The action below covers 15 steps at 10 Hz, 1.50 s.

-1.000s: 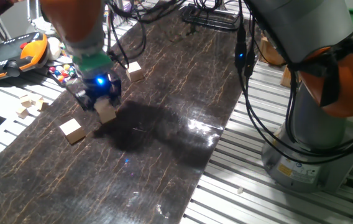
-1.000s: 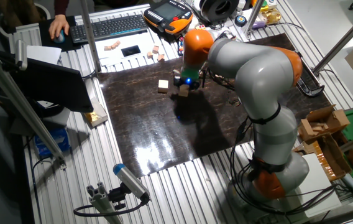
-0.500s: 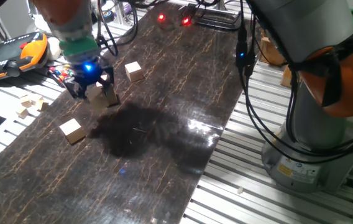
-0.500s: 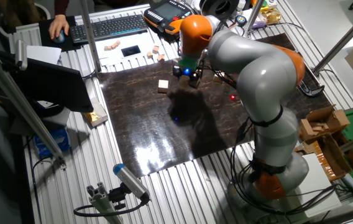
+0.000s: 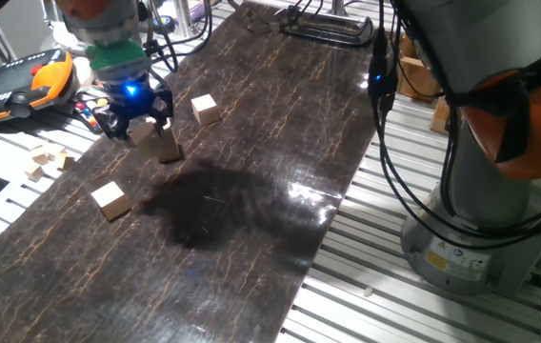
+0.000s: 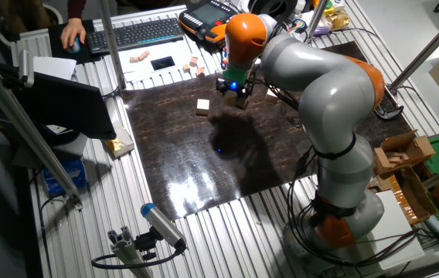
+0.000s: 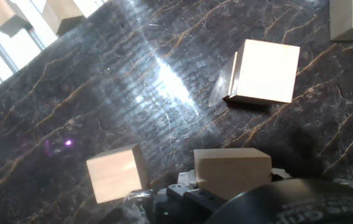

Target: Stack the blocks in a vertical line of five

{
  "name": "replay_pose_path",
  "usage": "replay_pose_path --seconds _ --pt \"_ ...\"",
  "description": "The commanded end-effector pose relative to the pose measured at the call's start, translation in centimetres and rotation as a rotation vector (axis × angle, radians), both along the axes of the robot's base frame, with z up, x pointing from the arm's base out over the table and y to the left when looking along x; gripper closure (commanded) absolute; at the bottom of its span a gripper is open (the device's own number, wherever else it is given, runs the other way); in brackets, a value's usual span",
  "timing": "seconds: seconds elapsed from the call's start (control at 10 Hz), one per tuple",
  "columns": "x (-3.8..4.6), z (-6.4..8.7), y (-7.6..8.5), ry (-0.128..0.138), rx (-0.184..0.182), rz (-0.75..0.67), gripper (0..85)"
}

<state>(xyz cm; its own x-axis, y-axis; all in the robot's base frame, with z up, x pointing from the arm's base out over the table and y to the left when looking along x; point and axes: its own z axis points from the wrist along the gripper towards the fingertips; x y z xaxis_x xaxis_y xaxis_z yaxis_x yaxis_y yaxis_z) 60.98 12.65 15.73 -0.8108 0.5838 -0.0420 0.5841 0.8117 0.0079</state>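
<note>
Blocks lie scattered on my dark worktop (image 5: 251, 143): one held block (image 5: 144, 140) clamped in the gripper (image 5: 135, 122) at the far left, with a stack of two blocks standing on the worktop just right of it.

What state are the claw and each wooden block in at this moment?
claw: shut on held block.
held block: gripped between the fingers, not stacked.
block beside claw: stacked, two blocks high.
far block: loose on the mat, unstacked.
near block: loose on the mat, unstacked.
</note>
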Motion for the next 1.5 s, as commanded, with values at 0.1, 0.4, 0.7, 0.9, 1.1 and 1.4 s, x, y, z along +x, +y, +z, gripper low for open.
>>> replay_pose_path --seconds 0.1,0.4,0.7,0.9,1.1,1.4 --pt "0.08 -0.02 0.02 0.008 0.000 -0.001 84.0" --pt "0.17 -0.09 0.06 0.015 0.001 0.000 84.0" --pt "0.17 -0.09 0.06 0.011 -0.011 0.002 84.0" --pt "0.17 -0.09 0.06 0.007 -0.064 0.018 84.0" --pt "0.17 -0.09 0.06 0.033 -0.025 0.013 84.0" --pt "0.17 -0.09 0.06 0.045 0.010 0.008 84.0"
